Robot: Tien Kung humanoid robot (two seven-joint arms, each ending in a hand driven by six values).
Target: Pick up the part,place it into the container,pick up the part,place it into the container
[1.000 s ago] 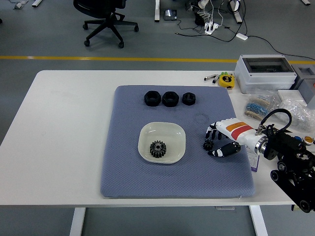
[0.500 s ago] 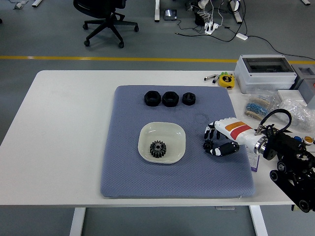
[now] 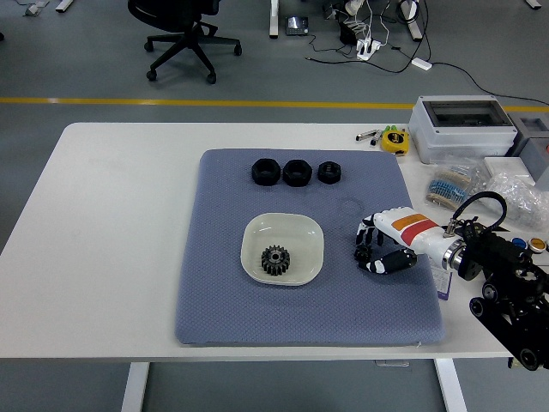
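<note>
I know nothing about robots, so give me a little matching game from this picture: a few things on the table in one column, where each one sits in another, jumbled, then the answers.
Things:
1. dark metal toothed gear
2. three black ring-shaped nuts
3. robot's right hand
4. small yellow tape measure

Places:
A. in a row at the far edge of the grey-blue mat
B. on the bare white table beyond the mat's far right corner
C. inside the cream square dish
D. on the mat, right of the dish

Pairs: 1-C, 2-A, 3-D, 4-B

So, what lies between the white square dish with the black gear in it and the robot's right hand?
In the head view, only bare blue-grey mat separates the white square dish from the right hand.
</note>
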